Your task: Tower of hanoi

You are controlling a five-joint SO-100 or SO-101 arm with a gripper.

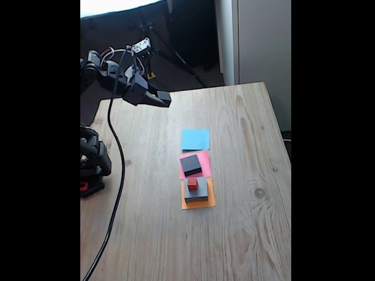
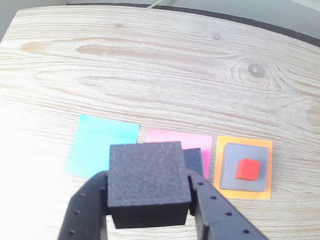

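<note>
In the wrist view my gripper (image 2: pixel 148 197) is shut on a small black cube (image 2: pixel 147 180), which fills the lower middle and hides part of the table behind it. In the fixed view the gripper (image 1: pixel 160 98) hangs high over the table's far left corner, well away from the papers. A black slab (image 1: pixel 191 165) lies on the pink paper (image 1: pixel 204 159); in the wrist view only its corner (image 2: pixel 195 159) peeks out behind the cube. The grey slab (image 1: pixel 198 192) (image 2: pixel 242 172) rests on the orange paper (image 1: pixel 198 204), with the tiny red cube (image 1: pixel 192 184) (image 2: pixel 247 169) on top.
A blue paper square (image 1: pixel 195 139) (image 2: pixel 100 145) lies bare, farthest from the orange one in the row. The arm's base (image 1: pixel 92 164) and a black cable (image 1: pixel 117 175) occupy the left edge of the wooden table (image 1: pixel 246 222).
</note>
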